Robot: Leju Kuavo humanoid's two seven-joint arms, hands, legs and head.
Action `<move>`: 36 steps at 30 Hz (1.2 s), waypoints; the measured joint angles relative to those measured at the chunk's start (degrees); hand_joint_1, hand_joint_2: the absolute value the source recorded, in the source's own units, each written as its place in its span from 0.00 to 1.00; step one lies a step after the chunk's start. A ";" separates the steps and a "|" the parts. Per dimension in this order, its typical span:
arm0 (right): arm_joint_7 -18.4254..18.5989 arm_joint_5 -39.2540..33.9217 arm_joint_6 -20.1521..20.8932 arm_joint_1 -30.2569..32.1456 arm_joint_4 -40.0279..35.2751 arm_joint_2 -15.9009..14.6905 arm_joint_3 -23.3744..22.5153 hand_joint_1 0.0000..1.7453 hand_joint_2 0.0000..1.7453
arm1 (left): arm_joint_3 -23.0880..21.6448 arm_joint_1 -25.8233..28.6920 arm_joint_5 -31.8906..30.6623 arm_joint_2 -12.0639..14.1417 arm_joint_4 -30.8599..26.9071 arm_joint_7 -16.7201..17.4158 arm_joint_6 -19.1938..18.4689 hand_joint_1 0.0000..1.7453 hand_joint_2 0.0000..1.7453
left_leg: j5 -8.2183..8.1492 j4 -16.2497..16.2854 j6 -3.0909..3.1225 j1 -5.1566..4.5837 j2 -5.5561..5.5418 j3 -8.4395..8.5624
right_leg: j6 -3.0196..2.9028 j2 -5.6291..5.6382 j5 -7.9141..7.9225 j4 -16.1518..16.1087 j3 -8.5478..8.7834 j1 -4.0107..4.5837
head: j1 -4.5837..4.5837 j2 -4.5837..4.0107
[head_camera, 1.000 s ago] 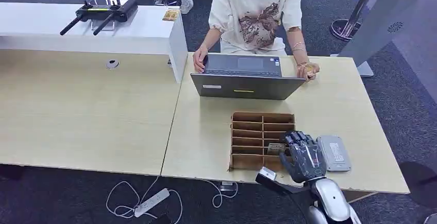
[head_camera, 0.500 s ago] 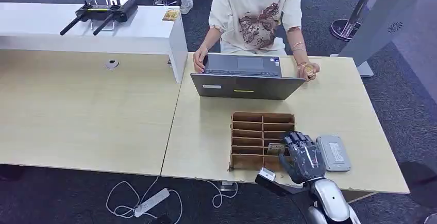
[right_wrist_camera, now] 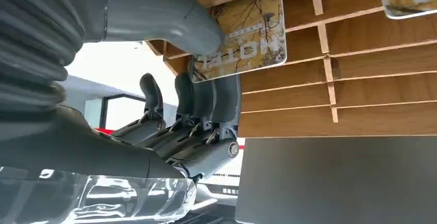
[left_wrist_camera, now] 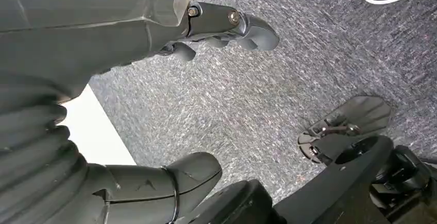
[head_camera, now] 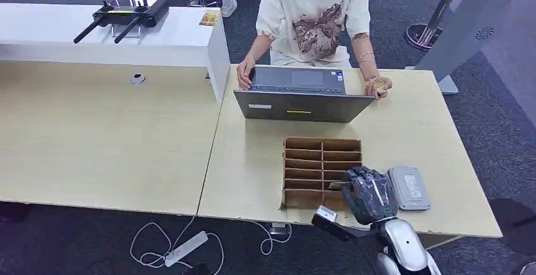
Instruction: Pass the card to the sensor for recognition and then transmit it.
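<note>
Inspector: Right hand (head_camera: 371,194), status?

Assessor: Clenched on the card (right_wrist_camera: 242,38). The wrist view shows the thumb on the printed face and the fingers (right_wrist_camera: 206,98) curled behind it. The card is lifted at the right column of the slotted box (head_camera: 303,161), near the table's (head_camera: 411,129) front edge; whether it is fully out of its slot I cannot tell.

Inspector: Where does the sensor lie from it?

Assessor: The grey sensor pad (head_camera: 409,187) lies flat just beside the hand on its right, at the box's near right corner. Its long axis runs from the front edge toward the back. My judgement: the next move is a short sideways carry to the right, then the card laid flat over the pad.

Inspector: Left hand?

Assessor: The left hand (left_wrist_camera: 227,26) hangs over the carpet (left_wrist_camera: 268,90), holding nothing, fingers extended. The right is plainly nearer.

Inspector: Who receives it?

Assessor: Probably the person (head_camera: 313,16) at the laptop (head_camera: 303,95), at the far edge.
</note>
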 joint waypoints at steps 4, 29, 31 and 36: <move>-0.09 0.00 0.07 0.00 0.00 0.00 0.00 0.68 1.00 | 0.00 0.00 -0.07 -0.02 0.02 -0.15 -0.02 0.00 1.00 | 0.00 0.00 0.00 0.00 0.00 0.00 | 0.00 0.00 0.00 0.00 0.00 0.00 | 0.00 0.00; -2.97 -6.31 1.83 -0.17 0.18 0.00 0.22 0.77 1.00 | 0.39 0.03 -0.81 -0.02 0.02 -0.33 -0.02 0.00 1.00 | 0.01 0.00 0.00 0.00 0.00 0.05 | -0.01 0.01 0.01 0.00 0.04 0.00 | 0.00 0.00; -3.48 -7.74 2.12 -0.12 -0.09 0.00 0.00 0.83 1.00 | 0.52 0.03 -0.87 -0.02 0.02 -0.33 -0.02 0.00 1.00 | 0.01 0.00 0.00 0.00 0.00 0.05 | -0.01 0.01 0.02 0.00 0.04 0.00 | 0.00 0.00; -4.55 -10.69 3.67 -0.07 -0.77 0.00 -0.50 0.86 1.00 | 0.98 0.02 -1.25 -0.04 0.00 -0.33 -0.02 0.00 1.00 | 0.00 0.00 0.00 0.00 0.00 0.05 | -0.01 0.01 0.01 0.00 0.03 0.00 | 0.00 0.00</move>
